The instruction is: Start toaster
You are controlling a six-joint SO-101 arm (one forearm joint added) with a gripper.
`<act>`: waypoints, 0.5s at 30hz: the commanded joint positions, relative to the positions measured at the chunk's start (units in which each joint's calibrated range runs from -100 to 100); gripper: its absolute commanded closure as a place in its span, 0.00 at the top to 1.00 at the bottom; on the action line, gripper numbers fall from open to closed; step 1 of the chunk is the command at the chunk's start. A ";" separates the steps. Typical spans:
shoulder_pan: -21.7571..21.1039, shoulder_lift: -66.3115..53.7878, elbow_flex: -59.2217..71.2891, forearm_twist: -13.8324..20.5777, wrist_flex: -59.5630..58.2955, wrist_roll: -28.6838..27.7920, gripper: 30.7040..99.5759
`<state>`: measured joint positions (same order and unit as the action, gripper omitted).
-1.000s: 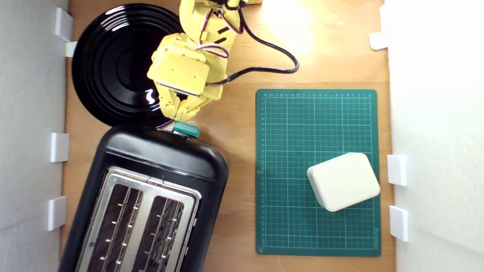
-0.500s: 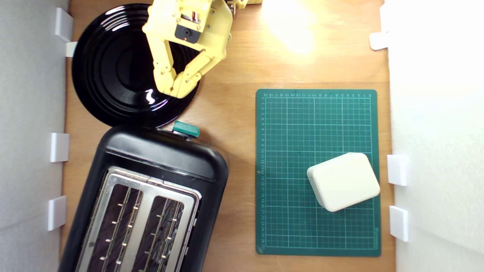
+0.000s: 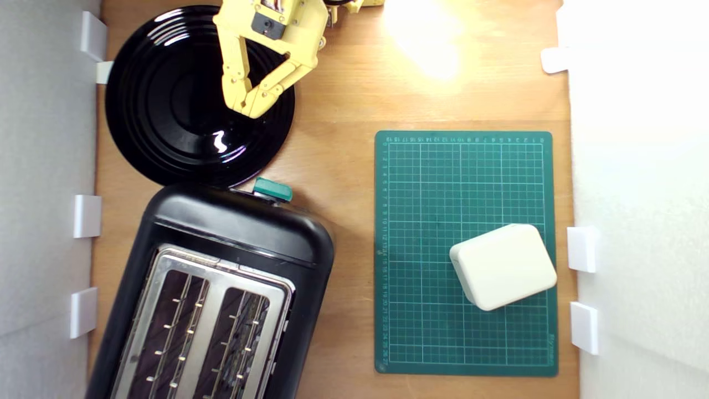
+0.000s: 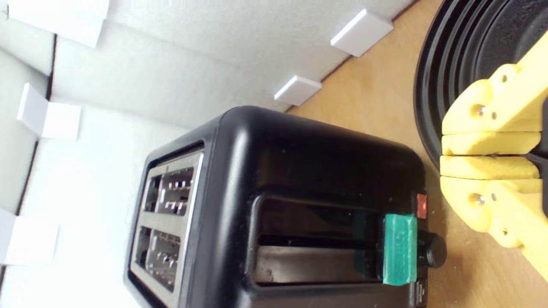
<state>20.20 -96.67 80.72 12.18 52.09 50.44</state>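
The yellow gripper (image 3: pixel 250 110) hangs over the round black plate (image 3: pixel 144 100), and its two fingers are pressed tip to tip with nothing between them. The toaster (image 3: pixel 232 227) sits on the wooden table (image 3: pixel 343 83) in the lower part of the exterior view's left side, just beside the plate. The green lever (image 3: pixel 272 189) sticks out of the end of the toaster that faces the plate. From the gripper, the lever lies toward the bottom of the exterior view and a little to that view's right, with a strip of plate between them, so they are not touching. The toaster's long side runs away from the gripper and leans a bit to the exterior view's left. In the wrist view the lever (image 4: pixel 399 249) sits at the table end of its slot, next to a small red light (image 4: pixel 421 206) and a black knob (image 4: pixel 433 250), so I think the toaster may already be pushed down. There is one arm, one toaster with two slots, one lever, one plate, one green mat (image 3: pixel 421 310) and one cream box (image 3: pixel 503 266) on the mat
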 commanded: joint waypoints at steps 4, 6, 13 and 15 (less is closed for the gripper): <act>1.07 -1.92 5.10 -1.49 0.03 -0.04 0.01; 0.91 -2.09 7.19 -1.49 0.03 -0.14 0.01; 0.28 -2.59 12.55 -1.49 -0.31 -1.77 0.01; -0.44 -2.59 12.83 -1.58 -0.14 -2.19 0.01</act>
<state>20.83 -98.33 93.98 10.54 52.09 48.88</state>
